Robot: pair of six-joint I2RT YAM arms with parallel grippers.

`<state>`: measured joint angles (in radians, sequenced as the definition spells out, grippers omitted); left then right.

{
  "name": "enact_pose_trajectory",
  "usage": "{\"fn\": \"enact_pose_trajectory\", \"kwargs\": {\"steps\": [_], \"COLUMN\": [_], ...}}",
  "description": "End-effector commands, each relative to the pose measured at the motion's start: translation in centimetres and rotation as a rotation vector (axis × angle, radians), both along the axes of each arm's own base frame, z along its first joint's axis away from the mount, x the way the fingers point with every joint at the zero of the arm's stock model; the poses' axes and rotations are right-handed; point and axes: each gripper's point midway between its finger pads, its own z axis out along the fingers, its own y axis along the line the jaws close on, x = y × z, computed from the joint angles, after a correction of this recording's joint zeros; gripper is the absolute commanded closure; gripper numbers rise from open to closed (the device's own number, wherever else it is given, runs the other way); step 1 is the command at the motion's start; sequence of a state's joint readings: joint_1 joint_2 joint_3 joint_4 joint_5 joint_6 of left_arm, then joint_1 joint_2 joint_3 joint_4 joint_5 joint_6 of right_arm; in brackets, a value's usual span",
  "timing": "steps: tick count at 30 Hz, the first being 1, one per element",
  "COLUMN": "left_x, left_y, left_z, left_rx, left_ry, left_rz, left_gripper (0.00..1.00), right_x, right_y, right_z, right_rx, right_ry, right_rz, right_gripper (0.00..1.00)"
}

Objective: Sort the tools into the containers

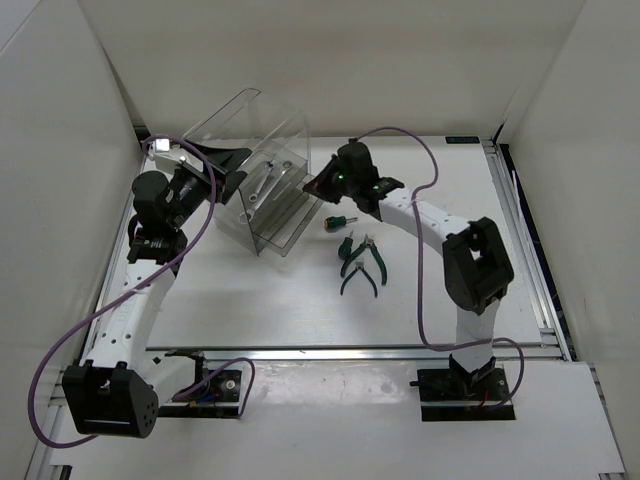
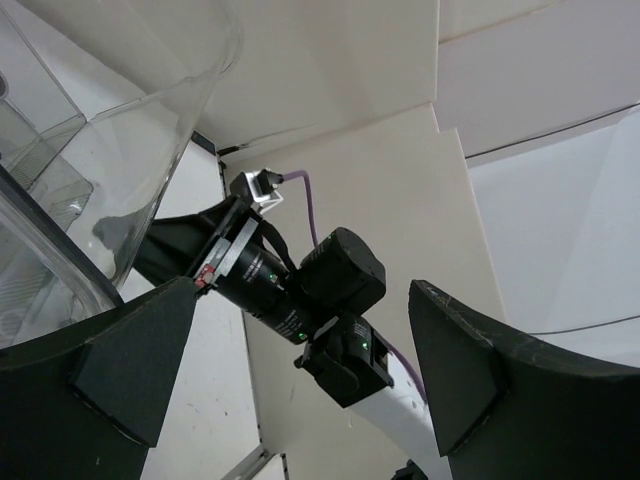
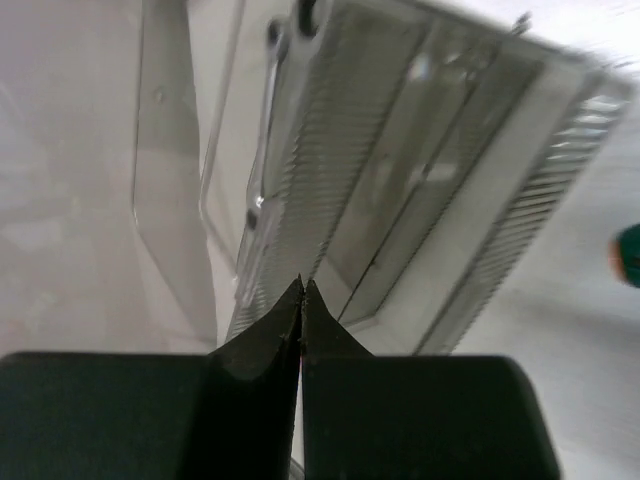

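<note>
Clear cabinet (image 1: 262,130), upper centre, holds wrenches (image 1: 262,186); screwdriver (image 1: 340,220) and pliers (image 1: 360,265) lie on the worktop (image 1: 250,300) to its right. The right fingers (image 3: 280,335) are together, empty; the left fingers (image 2: 140,365) apart.

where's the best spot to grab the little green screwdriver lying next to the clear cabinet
Take the green screwdriver by its stubby handle, the thickest part, coming straight down from above with the jaws across its width. It lies flat on the table, apart from the clear cabinet and the pliers.

no readable text, label, brand or number anywhere in view
</note>
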<state>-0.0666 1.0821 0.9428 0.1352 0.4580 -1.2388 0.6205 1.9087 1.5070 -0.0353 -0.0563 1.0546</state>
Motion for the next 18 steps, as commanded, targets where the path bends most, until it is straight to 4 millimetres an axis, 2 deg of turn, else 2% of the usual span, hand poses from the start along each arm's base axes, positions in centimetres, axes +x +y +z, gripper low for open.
{"fn": "enact_pose_trajectory", "kwargs": {"steps": [1, 3, 6, 8, 10, 15, 16, 17, 18], "left_x": [0.2, 0.3, 0.3, 0.1, 0.2, 0.3, 0.3, 0.2, 0.2], "left_y": [0.4, 0.5, 0.5, 0.4, 0.5, 0.3, 0.4, 0.4, 0.3], "left_z": [-4.3, -4.4, -4.3, -4.3, -4.5, -5.1, -5.0, -4.8, -4.9], "left_rx": [0.015, 0.015, 0.018, 0.018, 0.013, -0.001, 0.001, 0.002, 0.003], "left_ry": [0.148, 0.149, 0.148, 0.146, 0.154, 0.169, 0.164, 0.16, 0.162], "left_rz": [0.018, 0.023, 0.023, 0.018, 0.023, 0.016, 0.02, 0.017, 0.014], "left_gripper": [0.01, 0.01, 0.01, 0.01, 0.01, 0.01, 0.01, 0.01, 0.01], "right_x": [-0.7, -1.0, -1.4, -1.6, -1.5, -1.7, -1.7, -1.6, -1.8], "right_y": [2.9, 3.4, 3.2, 2.1, 1.9, 2.0, 1.6, 0.9, 0.4], "right_z": [0.6, -0.2, -1.0, -0.6, 0.3, -0.1, -0.9, -0.1, -1.0], "right_rx": [0.003, -0.003, -0.019, -0.009, 0.01, 0.016, -0.001, -0.004, -0.019], "right_ry": [-0.021, 0.001, 0.004, -0.022, -0.062, -0.046, -0.035, -0.051, -0.042], "right_rz": [0.092, 0.112, 0.104, 0.079, 0.084, 0.145, 0.121, 0.095, 0.076], "right_gripper": [1.0, 1.0, 1.0, 1.0, 0.99, 0.99, 0.97, 0.92, 0.85]}}
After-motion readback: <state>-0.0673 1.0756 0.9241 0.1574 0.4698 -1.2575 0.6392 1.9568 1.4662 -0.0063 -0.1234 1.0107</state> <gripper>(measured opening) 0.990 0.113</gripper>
